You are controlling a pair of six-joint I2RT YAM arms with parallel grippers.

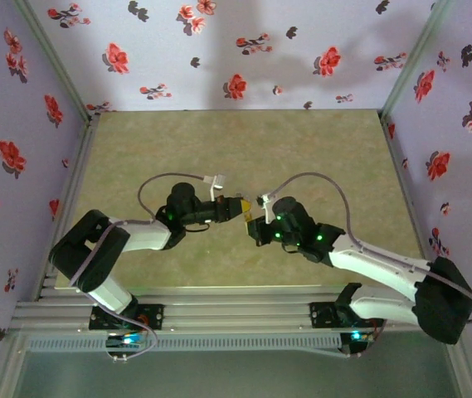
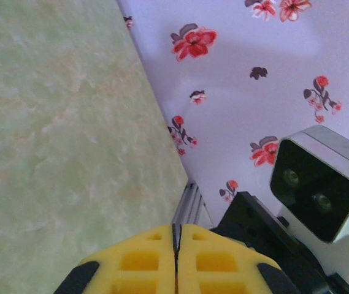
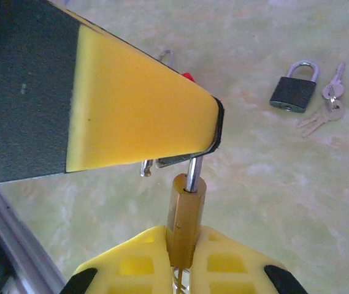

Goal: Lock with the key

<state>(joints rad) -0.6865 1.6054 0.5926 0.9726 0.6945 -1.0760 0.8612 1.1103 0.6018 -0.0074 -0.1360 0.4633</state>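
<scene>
Key, tiny metal with a black squarish head: I cannot pick it out. The right gripper (image 3: 183,237) pinches the small brass-coloured padlock (image 3: 185,208). Directly above it, the left gripper (image 3: 213,131), fingers pressed together, meets its silver shackle (image 3: 192,173). The shackle looks raised, so locking seems unfinished.

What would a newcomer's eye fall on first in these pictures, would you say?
First, the left gripper and the right gripper meeting nose to nose mid-table in the top view. In the right wrist view, the right gripper clamps a small brass padlock, whose silver shackle runs up to the left gripper's tip. Beyond, a dark padlock and a bunch of keys lie on the table.
</scene>
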